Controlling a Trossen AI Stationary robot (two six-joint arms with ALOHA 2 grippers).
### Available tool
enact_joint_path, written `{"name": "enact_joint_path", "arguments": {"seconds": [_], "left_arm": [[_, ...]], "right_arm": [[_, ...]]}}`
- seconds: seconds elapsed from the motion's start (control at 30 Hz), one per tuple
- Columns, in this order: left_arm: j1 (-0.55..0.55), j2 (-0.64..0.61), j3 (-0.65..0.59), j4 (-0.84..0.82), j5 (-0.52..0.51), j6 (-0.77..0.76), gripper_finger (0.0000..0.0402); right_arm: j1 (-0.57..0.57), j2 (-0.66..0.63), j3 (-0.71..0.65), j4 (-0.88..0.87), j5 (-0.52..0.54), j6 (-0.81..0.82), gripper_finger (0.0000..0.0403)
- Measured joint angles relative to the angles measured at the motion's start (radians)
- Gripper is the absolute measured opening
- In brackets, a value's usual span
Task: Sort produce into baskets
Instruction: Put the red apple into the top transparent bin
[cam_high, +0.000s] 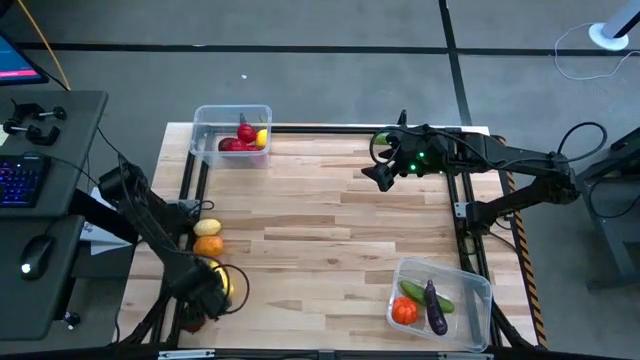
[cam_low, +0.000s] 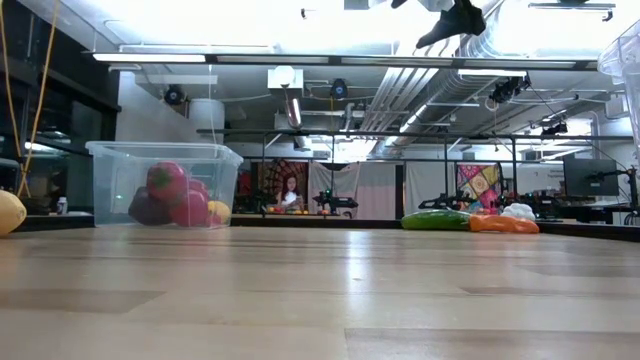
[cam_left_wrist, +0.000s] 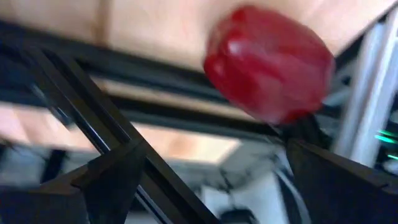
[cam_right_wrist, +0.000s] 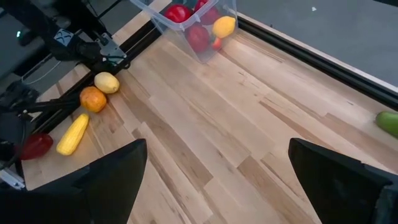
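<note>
While the left gripper (cam_high: 200, 300) is lowered at the near left corner of the table (cam_high: 330, 230), its fingers stand wide apart with a red pepper (cam_left_wrist: 268, 62) just ahead of them; nothing is clamped. Beside it lie a corn cob (cam_right_wrist: 73, 134), an orange (cam_high: 208, 246) and a potato (cam_high: 207, 228), loose on the wood along the left edge. The right gripper (cam_high: 380, 176) hangs above the far right part of the table, fingers spread wide and empty. The far tub (cam_high: 203, 120) holds red pieces and a yellow piece. The near right tub (cam_high: 480, 285) holds a cucumber (cam_high: 418, 292), an eggplant (cam_high: 436, 310) and a tomato (cam_high: 404, 312).
</note>
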Motion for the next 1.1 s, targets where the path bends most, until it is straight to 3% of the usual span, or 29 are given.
{"name": "enact_joint_path", "arguments": {"seconds": [0.17, 0.4, 0.77, 1.1], "left_arm": [[0.038, -0.002, 0.000, 0.061, 0.071, -0.151, 0.0378], [0.029, 0.003, 0.001, 0.280, -0.059, -0.435, 0.0378], [-0.059, 0.041, 0.002, 0.305, -0.113, -0.763, 0.0378], [-0.102, 0.142, 0.002, 0.305, -0.105, -0.845, 0.0378]], "right_arm": [[0.000, 0.000, 0.000, 0.000, 0.008, 0.013, 0.0383], [0.000, 0.000, 0.000, 0.000, 0.008, 0.011, 0.0383], [0.000, 0.000, 0.000, -0.010, 0.007, -0.033, 0.0383], [0.000, 0.000, 0.000, -0.012, 0.007, -0.050, 0.0383]]}}
